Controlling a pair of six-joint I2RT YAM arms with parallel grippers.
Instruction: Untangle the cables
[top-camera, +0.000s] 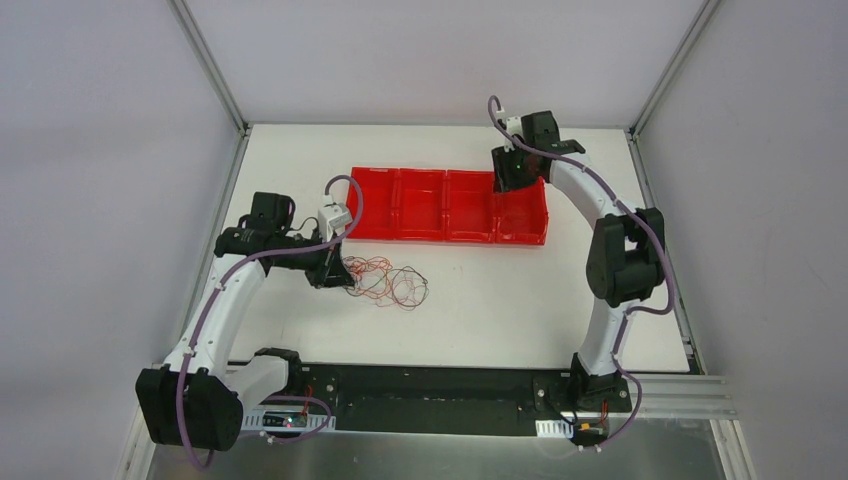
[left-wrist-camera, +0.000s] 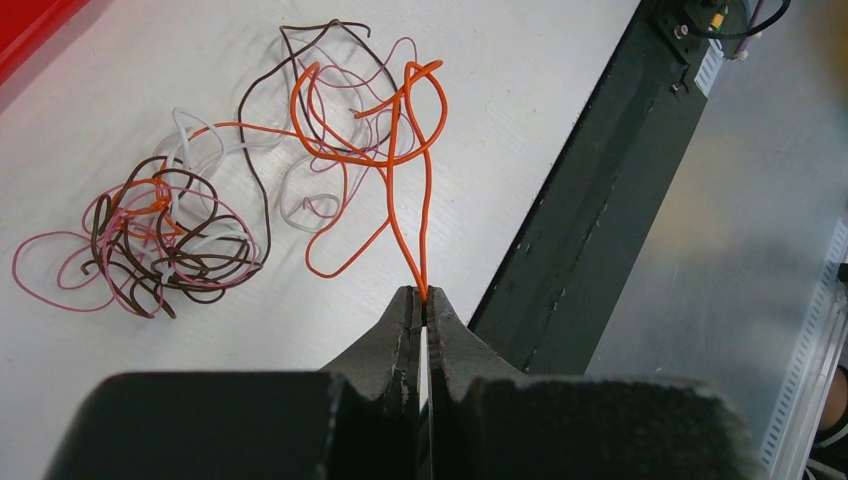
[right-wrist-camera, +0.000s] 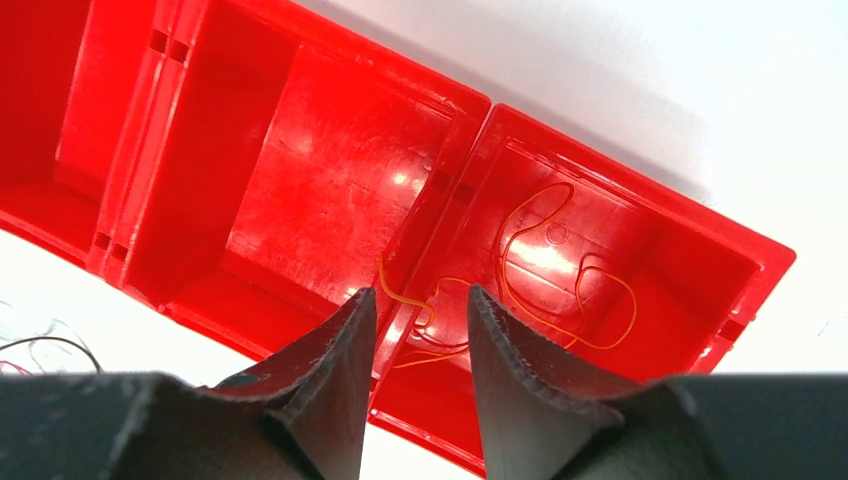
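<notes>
A tangle of thin cables (top-camera: 385, 281) lies on the white table below the red bins; in the left wrist view it shows orange, brown, pink and white wires (left-wrist-camera: 180, 235). My left gripper (left-wrist-camera: 424, 296) is shut on a doubled orange cable (left-wrist-camera: 400, 150), pinched at the fingertips; it sits at the tangle's left end (top-camera: 335, 276). My right gripper (right-wrist-camera: 420, 296) is open and empty above the rightmost bins (top-camera: 512, 170). An orange cable (right-wrist-camera: 560, 280) lies loose in the rightmost bin, one end draped over the divider.
A row of red bins (top-camera: 447, 205) stands at the table's middle back. A black base rail (top-camera: 440, 398) runs along the near edge; it also shows in the left wrist view (left-wrist-camera: 600, 190). Metal frame posts stand at the back corners.
</notes>
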